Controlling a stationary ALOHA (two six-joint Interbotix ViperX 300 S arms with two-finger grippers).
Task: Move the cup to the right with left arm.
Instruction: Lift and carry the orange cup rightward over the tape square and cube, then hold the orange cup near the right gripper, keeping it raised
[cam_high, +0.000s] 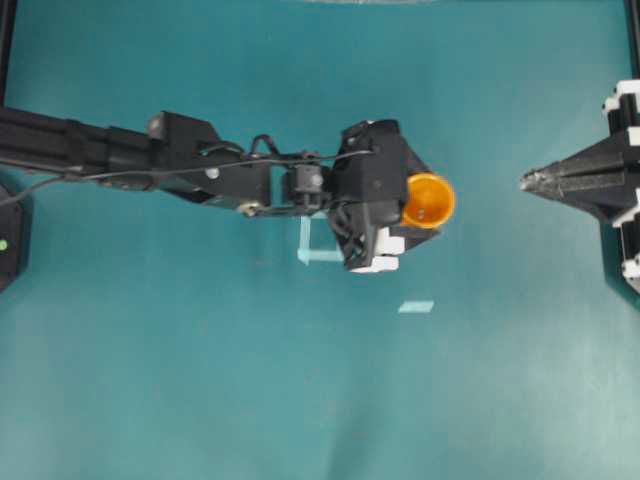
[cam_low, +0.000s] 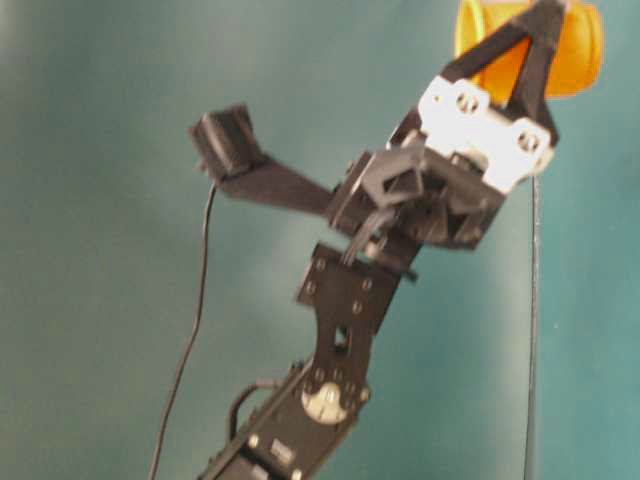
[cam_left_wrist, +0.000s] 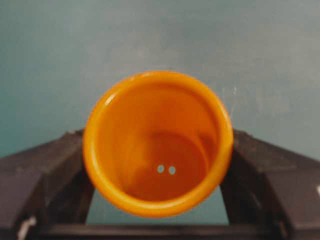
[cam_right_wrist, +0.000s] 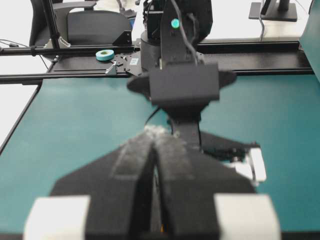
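The cup (cam_high: 430, 198) is small, round and yellow-orange, and is held mouth up in the air a little right of the table's middle. My left gripper (cam_high: 418, 203), at the end of the long black left arm (cam_high: 200, 160), reaches down around it. In the left wrist view the cup (cam_left_wrist: 157, 145) sits between the two dark fingers (cam_left_wrist: 45, 175), which press on its sides, so the left gripper (cam_left_wrist: 157, 165) is shut on it. The table-level view shows black fingers (cam_low: 530, 60) across the cup (cam_low: 580, 50). My right gripper (cam_high: 526, 181) points at the cup from the right, shut and empty, its tips (cam_right_wrist: 155, 137) together.
Two pale tape marks lie on the teal table, one under the left wrist (cam_high: 318, 250) and one nearer the front (cam_high: 416, 306). Black frame rails (cam_right_wrist: 150, 50) and a tape roll (cam_right_wrist: 105, 55) sit behind the left arm's base.
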